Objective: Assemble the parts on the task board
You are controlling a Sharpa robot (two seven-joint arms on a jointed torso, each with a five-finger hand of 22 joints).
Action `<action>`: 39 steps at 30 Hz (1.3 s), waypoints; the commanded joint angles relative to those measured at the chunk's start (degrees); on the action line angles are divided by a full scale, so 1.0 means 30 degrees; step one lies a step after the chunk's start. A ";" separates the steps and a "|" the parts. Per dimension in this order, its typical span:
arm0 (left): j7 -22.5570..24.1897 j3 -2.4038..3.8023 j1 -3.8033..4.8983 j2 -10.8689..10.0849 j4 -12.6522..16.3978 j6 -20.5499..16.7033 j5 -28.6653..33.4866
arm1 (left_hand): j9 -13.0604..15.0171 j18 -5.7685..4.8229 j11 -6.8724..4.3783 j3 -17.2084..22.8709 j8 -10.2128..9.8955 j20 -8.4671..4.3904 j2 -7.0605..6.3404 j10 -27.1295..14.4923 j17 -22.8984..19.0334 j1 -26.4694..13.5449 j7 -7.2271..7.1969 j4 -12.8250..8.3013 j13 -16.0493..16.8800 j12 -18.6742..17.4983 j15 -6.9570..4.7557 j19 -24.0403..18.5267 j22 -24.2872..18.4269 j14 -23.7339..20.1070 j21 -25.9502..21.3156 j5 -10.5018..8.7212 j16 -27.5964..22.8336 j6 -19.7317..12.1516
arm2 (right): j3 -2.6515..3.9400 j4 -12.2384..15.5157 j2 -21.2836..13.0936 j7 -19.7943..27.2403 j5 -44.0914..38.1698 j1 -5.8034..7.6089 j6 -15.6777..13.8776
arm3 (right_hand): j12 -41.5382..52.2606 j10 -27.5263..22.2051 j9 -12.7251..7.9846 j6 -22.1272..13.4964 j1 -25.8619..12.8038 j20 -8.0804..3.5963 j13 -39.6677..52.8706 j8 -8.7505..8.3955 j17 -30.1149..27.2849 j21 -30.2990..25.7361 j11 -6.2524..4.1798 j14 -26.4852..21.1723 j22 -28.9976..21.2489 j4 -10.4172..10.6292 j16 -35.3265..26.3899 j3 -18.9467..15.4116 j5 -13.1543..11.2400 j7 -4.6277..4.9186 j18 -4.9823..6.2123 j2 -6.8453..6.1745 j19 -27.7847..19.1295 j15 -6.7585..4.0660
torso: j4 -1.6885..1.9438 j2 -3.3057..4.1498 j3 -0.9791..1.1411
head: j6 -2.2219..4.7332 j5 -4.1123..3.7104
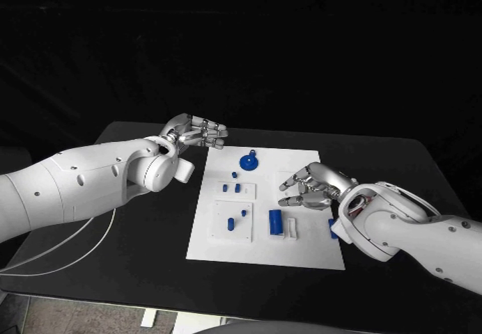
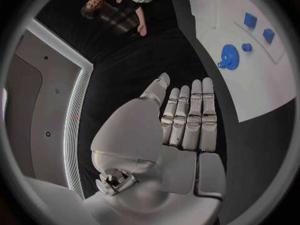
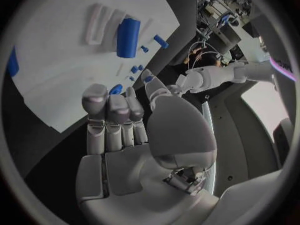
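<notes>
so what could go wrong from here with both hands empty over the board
The right hand hovers well above the task board, close to the blue cylinder; a careless descent could knock it sideways. The left hand hangs off the board's far left corner, so reaching for the blue gear may nudge it.

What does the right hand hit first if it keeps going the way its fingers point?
Probably the task board. In the head view the right hand hovers over its right part, fingers aimed toward the blue gear and the left hand. The gear looks first in line, but the hand is well above the board.
</notes>
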 commanded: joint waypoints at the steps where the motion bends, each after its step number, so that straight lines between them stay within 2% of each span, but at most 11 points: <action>1: 0.0089 0.0015 -0.0002 0.0008 0.0034 0.0275 0.0085 | 0.0000 0.0062 0.0050 -0.0035 0.0012 -0.0029 -0.0027 -0.0109 0.0019 0.0036 0.0011 0.0111 0.0005 -0.0005 0.0011 0.0163 -0.0018 -0.0063 0.0056 -0.0050 -0.0078 -0.0178 | 0.0011 -0.0009 0.0017 0.3395 -0.4580 -0.0017 0.0710 | -0.0199 -0.0058 -0.0028 -0.0363 0.0102 -0.0225 -0.0122 0.0006 -0.0010 -0.0096 -0.0345 -0.0079 0.1618 -0.1165 -0.0141 0.2077 0.0627 -0.0207 -0.0239 -0.0486 0.0999 -0.0261 | 0.0007 -0.0006 -0.0016 | -0.0042 0.0020; 3: 0.0087 0.0015 -0.0002 0.0001 0.0030 0.0284 0.0085 | 0.0000 0.0062 0.0050 -0.0035 0.0012 -0.0029 -0.0027 -0.0109 0.0019 0.0036 0.0011 0.0111 0.0005 -0.0005 0.0011 0.0163 -0.0018 -0.0063 0.0056 -0.0050 -0.0078 -0.0178 | 0.0011 -0.0093 0.0021 0.4098 -0.5947 -0.0016 0.1153 | -0.0526 -0.0300 -0.0014 -0.0814 -0.0033 -0.0398 -0.0302 0.0048 -0.0136 -0.0319 -0.0739 -0.0169 0.1634 -0.2124 -0.0413 0.3134 0.0797 -0.0662 -0.0372 -0.0677 0.0934 -0.0447 | 0.0006 -0.0006 -0.0024 | -0.0073 0.0044; 6: 0.0088 0.0015 -0.0002 -0.0003 0.0015 0.0295 0.0085 | 0.0003 0.0063 0.0046 -0.0009 0.0019 -0.0036 -0.0021 -0.0097 0.0019 0.0076 0.0013 0.0121 0.0005 -0.0006 0.0005 0.0183 -0.0100 -0.0059 0.0064 -0.0041 -0.0078 -0.0193 | 0.0009 -0.0236 0.0029 0.4810 -0.8099 -0.0015 0.2150 | -0.0869 -0.0638 -0.0021 -0.1478 0.0058 -0.0530 -0.0517 0.0039 -0.0250 -0.0739 -0.0854 -0.0348 0.1644 -0.3365 -0.0743 0.4261 0.0365 -0.1240 -0.0539 -0.0647 0.0760 -0.0554 | 0.0010 0.0001 -0.0026 | -0.0113 0.0105; 8: 0.0085 0.0014 -0.0002 -0.0002 0.0002 0.0299 0.0085 | 0.0003 0.0063 0.0046 -0.0009 0.0019 -0.0036 -0.0021 -0.0097 0.0019 0.0076 0.0013 0.0121 0.0005 -0.0006 0.0005 0.0183 -0.0100 -0.0059 0.0064 -0.0041 -0.0078 -0.0193 | 0.0003 -0.0306 0.0042 0.4919 -0.9201 -0.0014 0.2869 | -0.1021 -0.0860 -0.0024 -0.2037 -0.0007 -0.0551 -0.0609 0.0037 -0.0275 -0.1206 -0.0909 -0.0619 0.1557 -0.3461 -0.0903 0.4525 0.0287 -0.1744 -0.0639 -0.0825 0.0609 -0.0565 | 0.0008 0.0004 -0.0018 | -0.0151 0.0133; 11: 0.0077 0.0014 -0.0002 0.0008 -0.0013 0.0308 0.0085 | 0.0003 0.0063 0.0046 -0.0009 0.0019 -0.0036 -0.0021 -0.0097 0.0019 0.0076 0.0013 0.0121 0.0005 -0.0006 0.0005 0.0183 -0.0100 -0.0059 0.0064 -0.0041 -0.0078 -0.0193 | -0.0054 -0.0331 0.0089 0.4724 -1.0741 -0.0013 0.3503 | -0.1774 -0.1845 -0.0059 -0.3126 0.0251 -0.0642 -0.1495 -0.0003 -0.0029 -0.1894 -0.1108 -0.1076 0.1439 -0.2980 -0.0865 0.4310 0.0261 -0.2025 -0.0627 -0.1072 0.0359 -0.0635 | -0.0001 -0.0004 -0.0018 | -0.0153 0.0149; 13: 0.0076 0.0013 -0.0002 0.0022 -0.0031 0.0315 0.0085 | 0.0003 0.0063 0.0046 -0.0009 0.0019 -0.0036 -0.0021 -0.0097 0.0019 0.0076 0.0013 0.0121 0.0005 -0.0006 0.0005 0.0183 -0.0100 -0.0059 0.0064 -0.0041 -0.0078 -0.0193 | -0.0117 -0.0313 0.0109 0.4603 -1.1544 -0.0011 0.3840 | -0.1963 -0.1902 -0.0070 -0.3323 0.0586 -0.0648 -0.1885 -0.0018 -0.0059 -0.1919 -0.1084 -0.1068 0.1435 -0.2980 -0.0926 0.4598 -0.0925 -0.2145 -0.0656 -0.0992 0.0371 -0.0635 | -0.0003 -0.0006 -0.0010 | -0.0155 0.0156; 14: 0.0075 0.0013 -0.0002 0.0028 -0.0037 0.0316 0.0085 | 0.0003 0.0063 0.0046 -0.0009 0.0019 -0.0036 -0.0021 -0.0097 0.0019 0.0076 0.0013 0.0121 0.0005 -0.0006 0.0005 0.0183 -0.0100 -0.0059 0.0064 -0.0041 -0.0078 -0.0193 | -0.0152 -0.0299 0.0105 0.4582 -1.1762 -0.0009 0.3961 | -0.1957 -0.1902 -0.0071 -0.3441 0.0636 -0.0665 -0.2003 -0.0017 -0.0097 -0.1988 -0.1048 -0.1093 0.1419 -0.2992 -0.0994 0.5120 -0.1827 -0.2007 -0.0651 -0.1186 0.0353 -0.0642 | -0.0014 -0.0003 -0.0002 | -0.0165 0.0191; 15: 0.0074 0.0013 -0.0002 0.0038 -0.0042 0.0318 0.0085 | 0.0003 0.0063 0.0046 -0.0009 0.0019 -0.0036 -0.0021 -0.0097 0.0019 0.0076 0.0013 0.0121 0.0005 -0.0006 0.0005 0.0183 -0.0100 -0.0059 0.0064 -0.0041 -0.0078 -0.0193 | -0.0219 -0.0273 0.0091 0.4570 -1.2005 -0.0006 0.4105 | -0.1901 -0.1893 -0.0061 -0.3262 0.0466 -0.0610 -0.2069 -0.0001 -0.0085 -0.2074 -0.1069 -0.1071 0.1401 -0.2888 -0.0985 0.5261 -0.1415 -0.2225 -0.0683 -0.1326 0.0334 -0.0587 | -0.0014 -0.0006 -0.0004 | -0.0171 0.0198; 21: 0.0059 0.0013 -0.0002 0.0065 -0.0058 0.0343 0.0084 | 0.0003 0.0063 0.0046 -0.0009 0.0019 -0.0036 -0.0021 -0.0097 0.0019 0.0076 0.0013 0.0121 0.0005 -0.0006 0.0005 0.0183 -0.0100 -0.0059 0.0064 -0.0041 -0.0078 -0.0193 | -0.0717 -0.0195 0.0039 0.4653 -1.3009 0.0078 0.4860 | -0.1299 -0.2089 -0.0018 -0.1841 0.0409 -0.0576 -0.2718 0.0024 0.0230 -0.1779 -0.1018 -0.1012 0.1486 -0.3081 -0.0734 0.5594 -0.1641 -0.2073 -0.0704 -0.1213 0.0353 -0.0548 | -0.0021 -0.0002 0.0003 | -0.0171 0.0190; 27: 0.0037 0.0013 -0.0003 0.0072 -0.0056 0.0384 0.0083 | 0.0003 0.0063 0.0046 -0.0009 0.0019 -0.0036 -0.0021 -0.0097 0.0019 0.0076 0.0013 0.0121 0.0005 -0.0006 0.0005 0.0183 -0.0100 -0.0059 0.0064 -0.0041 -0.0078 -0.0193 | -0.1221 -0.0228 0.0140 0.4456 -1.4176 0.0126 0.5358 | -0.0960 -0.2203 -0.0009 -0.1575 0.0491 -0.0513 -0.3121 0.0038 0.0585 -0.1390 -0.0960 -0.0979 0.1522 -0.3355 -0.0494 0.5701 -0.2116 -0.2084 -0.0686 -0.1104 0.0265 -0.0499 | -0.0011 0.0006 0.0027 | -0.0159 0.0136; 39: -0.0017 0.0013 -0.0004 0.0041 -0.0044 0.0476 0.0083 | 0.0000 0.0054 0.0041 0.0025 0.0012 -0.0046 -0.0023 -0.0077 0.0019 0.0082 0.0021 0.0128 0.0005 -0.0006 0.0000 0.0202 -0.0200 -0.0042 0.0085 -0.0059 -0.0076 -0.0216 | -0.1568 -0.0460 0.0932 0.3998 -1.5922 0.0143 0.3722 | -0.0889 -0.2190 -0.0003 -0.0842 0.0313 -0.0515 -0.4375 0.0039 0.0935 -0.0647 -0.0937 -0.0765 0.1622 -0.3616 -0.0226 0.7061 -0.2864 -0.1989 -0.0686 -0.1275 0.0395 -0.0496 | 0.0027 0.0020 0.0010 | -0.0237 0.0102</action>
